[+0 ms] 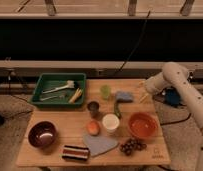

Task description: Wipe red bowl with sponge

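The red bowl (142, 125) sits at the table's right front, glossy and orange-red, with nothing in it. The sponge (124, 96), a small blue-grey block, lies at the back of the table, right of centre. My gripper (143, 95) hangs at the end of the white arm (170, 75), which reaches in from the right. The gripper is low over the table's back right part, just right of the sponge and behind the red bowl. It holds nothing that I can see.
A green tray (60, 89) with utensils stands at the back left. A maroon bowl (43, 134), striped block (76, 152), grey-blue cloth (100, 144) and grapes (132, 146) line the front. A white cup (110, 122), orange item (93, 128), dark cup (93, 107) and green cup (105, 91) fill the middle.
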You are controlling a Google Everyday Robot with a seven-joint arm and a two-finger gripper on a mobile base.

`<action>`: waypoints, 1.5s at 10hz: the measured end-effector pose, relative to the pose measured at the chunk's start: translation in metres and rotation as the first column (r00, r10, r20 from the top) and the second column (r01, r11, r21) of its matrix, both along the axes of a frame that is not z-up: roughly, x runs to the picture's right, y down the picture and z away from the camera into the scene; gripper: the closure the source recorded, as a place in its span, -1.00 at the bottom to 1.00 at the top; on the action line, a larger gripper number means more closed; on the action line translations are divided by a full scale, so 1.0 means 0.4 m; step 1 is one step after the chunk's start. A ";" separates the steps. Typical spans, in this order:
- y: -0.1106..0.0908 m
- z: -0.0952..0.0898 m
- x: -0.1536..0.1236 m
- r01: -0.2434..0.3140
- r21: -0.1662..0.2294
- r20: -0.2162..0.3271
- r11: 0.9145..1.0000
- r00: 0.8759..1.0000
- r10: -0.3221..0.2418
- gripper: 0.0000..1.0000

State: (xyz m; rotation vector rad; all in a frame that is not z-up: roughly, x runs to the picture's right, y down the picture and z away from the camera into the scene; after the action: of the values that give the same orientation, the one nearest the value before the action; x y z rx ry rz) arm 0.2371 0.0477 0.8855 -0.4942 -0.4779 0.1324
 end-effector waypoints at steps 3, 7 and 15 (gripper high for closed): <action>0.018 0.080 -0.045 0.028 -0.031 0.019 0.999 0.999 -0.028 -0.30; 0.059 0.160 -0.085 0.051 -0.078 0.036 0.996 0.998 -0.048 -0.30; 0.021 0.118 -0.091 0.109 -0.103 0.062 0.989 0.993 -0.103 0.97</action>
State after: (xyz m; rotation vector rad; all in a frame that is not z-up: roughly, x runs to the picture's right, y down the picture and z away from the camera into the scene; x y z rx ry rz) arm 0.2008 0.0562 0.9328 -0.6274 -0.5005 0.0416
